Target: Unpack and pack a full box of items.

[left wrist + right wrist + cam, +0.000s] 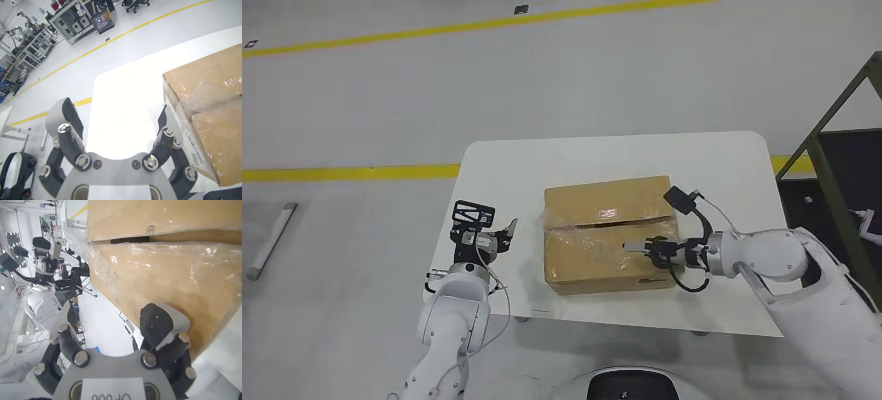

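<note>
A closed cardboard box (607, 235) wrapped in clear film stands in the middle of the white table (642, 160). Its two top flaps meet at a seam (128, 240) that gapes slightly. My right gripper (642, 247) is over the box's near right part and stands open (113, 321), with one black pad (155, 323) lying against the film-covered top (160, 275). My left gripper (485, 222) hovers open over the table to the left of the box, nothing between its fingers (117, 111). Crumpled film (204, 98) sticks up at the box end (211, 75) facing it.
Bare table (122, 94) lies between the left gripper and the box. A dark metal frame (842, 130) stands off the table's right side. Yellow floor lines (342, 172) run behind the table. The left arm (45, 262) shows beyond the box.
</note>
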You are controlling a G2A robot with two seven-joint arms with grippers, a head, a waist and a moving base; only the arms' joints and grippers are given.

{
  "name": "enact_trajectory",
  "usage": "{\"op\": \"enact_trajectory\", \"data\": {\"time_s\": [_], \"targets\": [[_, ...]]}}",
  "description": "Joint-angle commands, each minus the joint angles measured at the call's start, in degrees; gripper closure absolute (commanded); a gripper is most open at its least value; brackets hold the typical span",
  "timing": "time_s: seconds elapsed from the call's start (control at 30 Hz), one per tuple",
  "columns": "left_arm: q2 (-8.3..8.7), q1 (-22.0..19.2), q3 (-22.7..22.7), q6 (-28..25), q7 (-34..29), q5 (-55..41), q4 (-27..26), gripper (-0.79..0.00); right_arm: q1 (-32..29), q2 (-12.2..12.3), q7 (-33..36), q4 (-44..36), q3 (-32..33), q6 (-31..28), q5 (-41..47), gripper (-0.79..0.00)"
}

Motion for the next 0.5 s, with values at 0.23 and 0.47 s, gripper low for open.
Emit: {"op": "enact_trajectory", "data": {"time_s": [0.23,0.47], "targets": [[0.00,0.00,0.00,0.00,0.00,0.00,0.00,-0.785,4.80,-0.58,0.16,2.48,-4.96,-0.54,0.27,-0.785],[0.00,0.00,0.00,0.00,0.00,0.00,0.00,-0.785,8.57,-1.18,0.74,5.25,-9.73,-0.61,-1.64,-0.785]]}}
